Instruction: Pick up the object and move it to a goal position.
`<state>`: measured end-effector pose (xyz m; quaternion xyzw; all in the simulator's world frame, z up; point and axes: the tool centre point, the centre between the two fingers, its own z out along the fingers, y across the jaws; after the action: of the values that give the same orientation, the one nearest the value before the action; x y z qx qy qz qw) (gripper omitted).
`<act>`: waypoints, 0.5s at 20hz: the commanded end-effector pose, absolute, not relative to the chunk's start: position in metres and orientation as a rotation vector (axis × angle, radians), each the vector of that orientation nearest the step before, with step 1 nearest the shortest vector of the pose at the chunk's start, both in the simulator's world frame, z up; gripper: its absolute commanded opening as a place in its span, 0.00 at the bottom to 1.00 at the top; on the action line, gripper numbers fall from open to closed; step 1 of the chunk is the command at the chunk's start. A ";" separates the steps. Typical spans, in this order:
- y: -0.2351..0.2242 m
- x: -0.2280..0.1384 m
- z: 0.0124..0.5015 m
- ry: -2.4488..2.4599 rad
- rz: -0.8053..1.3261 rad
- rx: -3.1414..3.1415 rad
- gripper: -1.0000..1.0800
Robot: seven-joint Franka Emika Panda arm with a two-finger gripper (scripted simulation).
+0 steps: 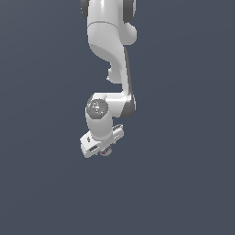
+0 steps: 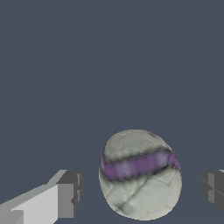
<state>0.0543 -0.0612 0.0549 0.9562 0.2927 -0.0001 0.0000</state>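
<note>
Ball [image 2: 140, 174], whitish-grey with a purple stripe, sits between the two fingers [image 2: 65, 196] of the gripper [image 2: 140, 192], nearer neither by much, with a gap visible on each side, so the gripper is spread and not yet pinching it. In the exterior view the ball [image 1: 106, 151] peeks out just under the gripper [image 1: 102, 148], low over the dark table [image 1: 183, 183]. Closing straight inward looks sufficient.

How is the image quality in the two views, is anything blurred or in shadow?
Exterior view: flat, even light on a plain dark ground, no cast shadow visible; the ball is tiny and mostly hidden under the gripper. Wrist view: the ball is large, its stripe texture soft and blurry; finger pads look sharp.
</note>
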 end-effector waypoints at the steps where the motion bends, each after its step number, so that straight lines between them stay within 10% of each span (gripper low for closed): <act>1: -0.061 0.054 0.043 0.921 0.000 3.003 0.96; 7: -0.062 0.055 0.037 0.921 0.000 3.003 0.96; 8: -0.062 0.055 0.037 0.921 0.000 3.003 0.00; 10: -0.062 0.055 0.037 0.921 0.000 3.003 0.00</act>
<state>0.0549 -0.0618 0.0365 0.9561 0.2931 -0.0004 -0.0001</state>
